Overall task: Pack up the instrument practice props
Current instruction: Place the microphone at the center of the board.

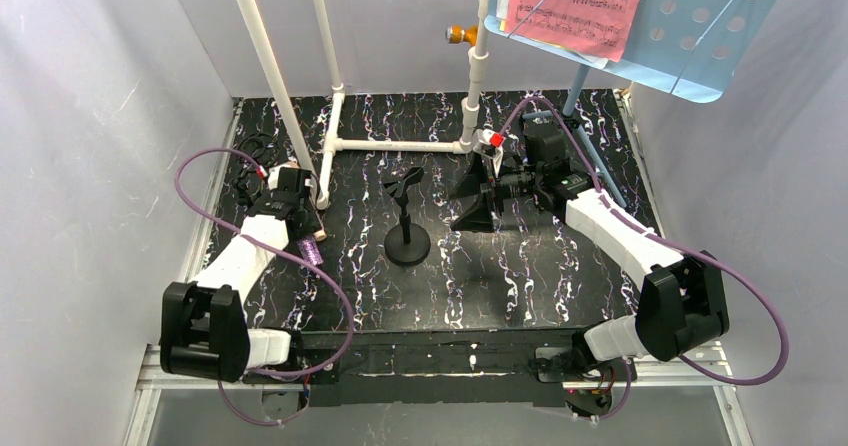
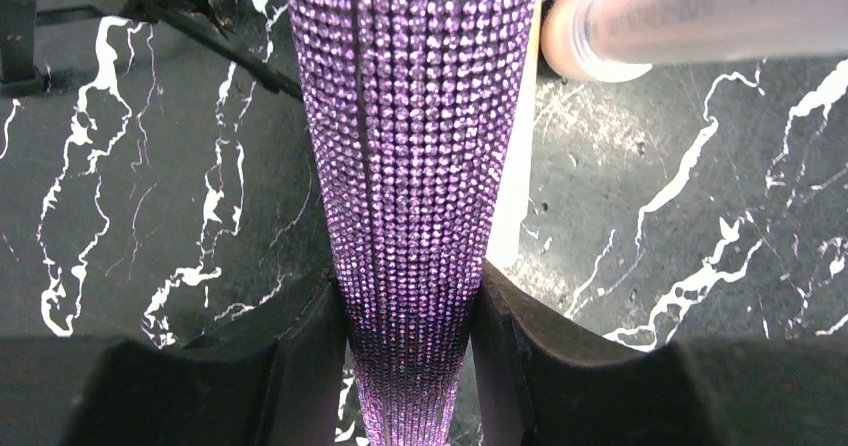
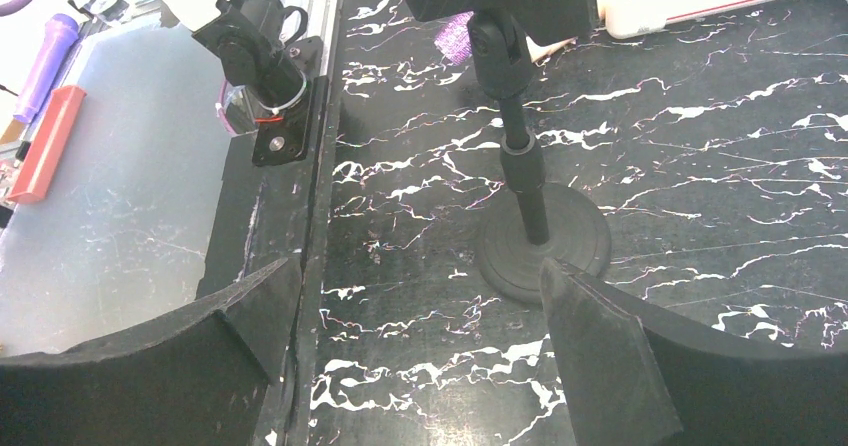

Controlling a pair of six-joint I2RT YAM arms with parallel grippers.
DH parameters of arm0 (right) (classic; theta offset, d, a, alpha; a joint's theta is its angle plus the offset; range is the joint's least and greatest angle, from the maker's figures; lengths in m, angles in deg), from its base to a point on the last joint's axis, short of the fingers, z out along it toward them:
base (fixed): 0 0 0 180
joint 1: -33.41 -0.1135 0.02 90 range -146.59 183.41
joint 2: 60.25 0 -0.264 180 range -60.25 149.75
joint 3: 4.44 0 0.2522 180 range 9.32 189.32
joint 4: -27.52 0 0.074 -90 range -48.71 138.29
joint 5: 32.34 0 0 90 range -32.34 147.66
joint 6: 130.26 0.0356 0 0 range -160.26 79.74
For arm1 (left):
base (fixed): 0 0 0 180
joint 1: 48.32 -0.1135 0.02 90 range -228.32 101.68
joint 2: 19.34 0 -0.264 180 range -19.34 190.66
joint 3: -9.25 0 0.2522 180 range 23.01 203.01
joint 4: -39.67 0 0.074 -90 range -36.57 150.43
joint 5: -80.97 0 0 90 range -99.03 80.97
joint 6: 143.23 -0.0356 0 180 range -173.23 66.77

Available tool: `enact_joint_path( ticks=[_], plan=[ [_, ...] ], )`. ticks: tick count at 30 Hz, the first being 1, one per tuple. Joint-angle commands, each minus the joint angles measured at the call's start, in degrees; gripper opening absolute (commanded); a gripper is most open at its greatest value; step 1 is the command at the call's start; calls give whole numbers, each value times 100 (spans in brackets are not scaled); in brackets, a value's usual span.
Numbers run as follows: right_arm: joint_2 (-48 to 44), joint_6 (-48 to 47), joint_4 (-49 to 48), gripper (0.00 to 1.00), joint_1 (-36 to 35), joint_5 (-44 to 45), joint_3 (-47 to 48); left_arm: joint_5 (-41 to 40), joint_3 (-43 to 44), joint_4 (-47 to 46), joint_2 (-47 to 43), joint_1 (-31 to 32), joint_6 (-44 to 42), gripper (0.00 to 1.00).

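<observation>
My left gripper (image 2: 412, 346) is shut on the narrow end of the glittery purple microphone (image 2: 415, 166), which runs away from the camera low over the black marbled table. From above, the left gripper (image 1: 288, 204) is at the table's left, and the microphone's purple end (image 1: 310, 252) sticks out toward the near edge. The black round-base mic mount (image 1: 407, 241) stands upright mid-table. My right gripper (image 1: 482, 202) is open to its right, facing it. In the right wrist view the mount's base (image 3: 545, 241) lies just beyond the right fingertip (image 3: 590, 346), with nothing between the jaws.
The light-blue perforated music rack (image 1: 700, 36) with a pink sheet-music page (image 1: 575, 1) stands at the back right. The white pipe frame (image 1: 400, 146) crosses the back. A black tripod-like mount (image 1: 250, 161) sits at the left edge. A pale pinkish tube (image 2: 700, 11) lies beside the microphone.
</observation>
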Motion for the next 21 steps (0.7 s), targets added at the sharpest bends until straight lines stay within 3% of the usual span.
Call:
enact_joint_path(
  ticks=[1, 9, 21],
  plan=[
    [-157, 25, -165, 98, 31, -95, 161, -90, 336, -277, 264, -160, -201, 0],
    [-166, 25, -158, 98, 56, -108, 162, -261, 672, -221, 1002, -305, -71, 6],
    [-157, 19, -147, 98, 82, -132, 158, -194, 856, -170, 1317, -365, 5, 39]
  ],
)
